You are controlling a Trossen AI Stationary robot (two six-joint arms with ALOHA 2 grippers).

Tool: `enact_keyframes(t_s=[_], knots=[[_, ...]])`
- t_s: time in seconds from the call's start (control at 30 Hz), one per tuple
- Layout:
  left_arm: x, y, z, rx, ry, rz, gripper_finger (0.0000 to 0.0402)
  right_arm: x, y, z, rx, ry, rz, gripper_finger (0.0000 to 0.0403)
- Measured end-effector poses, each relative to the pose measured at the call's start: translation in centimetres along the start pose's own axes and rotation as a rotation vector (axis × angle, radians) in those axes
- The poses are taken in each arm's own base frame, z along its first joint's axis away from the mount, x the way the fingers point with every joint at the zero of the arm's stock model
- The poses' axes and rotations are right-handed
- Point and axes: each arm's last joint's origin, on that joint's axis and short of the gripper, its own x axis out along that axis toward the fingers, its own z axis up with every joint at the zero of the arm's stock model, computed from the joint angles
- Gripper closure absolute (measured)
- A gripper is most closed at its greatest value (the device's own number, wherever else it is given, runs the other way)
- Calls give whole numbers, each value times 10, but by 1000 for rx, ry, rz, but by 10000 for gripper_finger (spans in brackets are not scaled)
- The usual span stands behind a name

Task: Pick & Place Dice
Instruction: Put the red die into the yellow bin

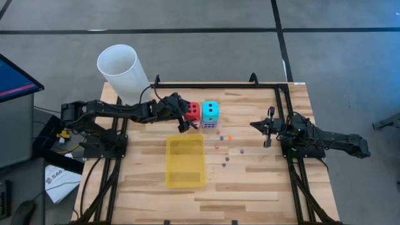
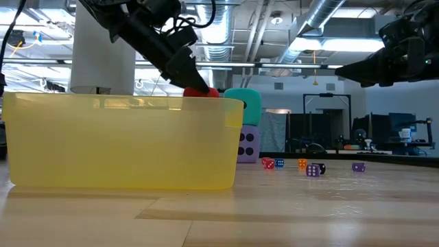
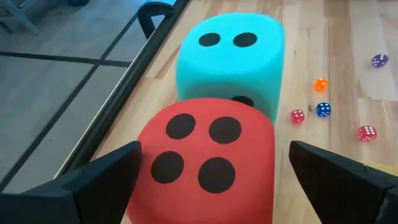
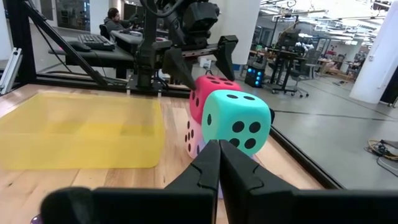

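Note:
The red die (image 3: 205,158) sits on top of a pink die (image 4: 194,138), near the table's far edge. Just right of it, the cyan die (image 1: 211,110) rests on a purple die (image 2: 247,144). My left gripper (image 1: 184,116) is open, reaching in from the table's left and tipped slightly down. One finger (image 3: 99,183) stands on each side of the red die, and I see no touch. Tiny coloured dice (image 1: 226,150) lie scattered on the wood to the right of the yellow tray. My right gripper (image 4: 219,149) waits shut at the table's right side.
The flat yellow tray (image 1: 185,161) lies just nearer than the big dice. A tall white cylinder (image 1: 122,70) stands off the far left corner. Black frame rails (image 1: 206,86) run along the table's far edge and sides. Bare wood shows between the tray and the right arm.

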Motion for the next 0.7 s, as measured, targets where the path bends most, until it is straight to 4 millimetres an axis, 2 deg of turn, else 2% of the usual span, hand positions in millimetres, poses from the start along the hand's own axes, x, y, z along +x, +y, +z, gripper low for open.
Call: enact_keyframes(t_s=[0.4, 0.7], knots=[[-21, 6, 11, -9, -65, 25, 4, 0, 0, 0, 0, 0, 1, 400], [-10, 20, 5, -10, -42, -9, 4, 0, 0, 0, 0, 0, 1, 400]])
